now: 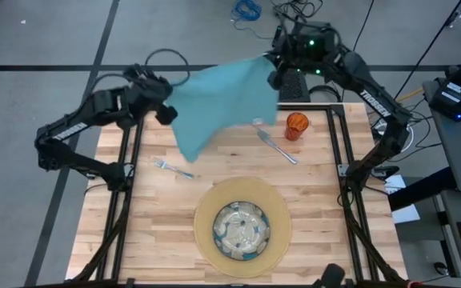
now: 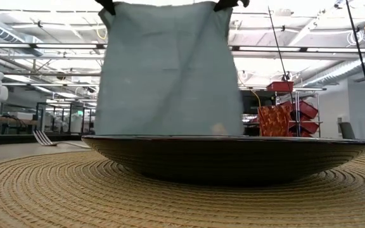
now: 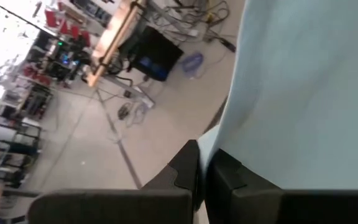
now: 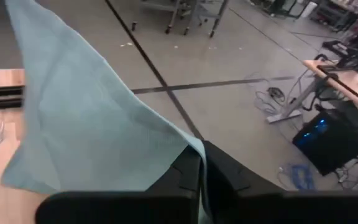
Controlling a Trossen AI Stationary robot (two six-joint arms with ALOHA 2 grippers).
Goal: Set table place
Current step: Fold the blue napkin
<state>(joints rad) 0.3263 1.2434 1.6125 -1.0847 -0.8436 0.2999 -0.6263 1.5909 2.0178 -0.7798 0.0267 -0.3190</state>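
- Napkin (image 1: 218,104): teal cloth held aloft over the table's (image 1: 150,232) far edge, stretched between both arms by its two upper corners, so that it hangs flat; probably this spreads it for folding or laying down.
- Left gripper (image 1: 165,114): clamped shut on one napkin corner, fingers (image 3: 229,177) pinching the hem.
- Right gripper (image 1: 272,78): likewise closed tight on the other corner, cloth trailing from between its fingers (image 4: 225,168).
- Mat (image 1: 242,226): near edge, carrying the plate (image 1: 242,230).
- Fork (image 1: 172,168), left of the mat; knife (image 1: 277,146) and orange cup (image 1: 296,126) lie farther back, off to the right.
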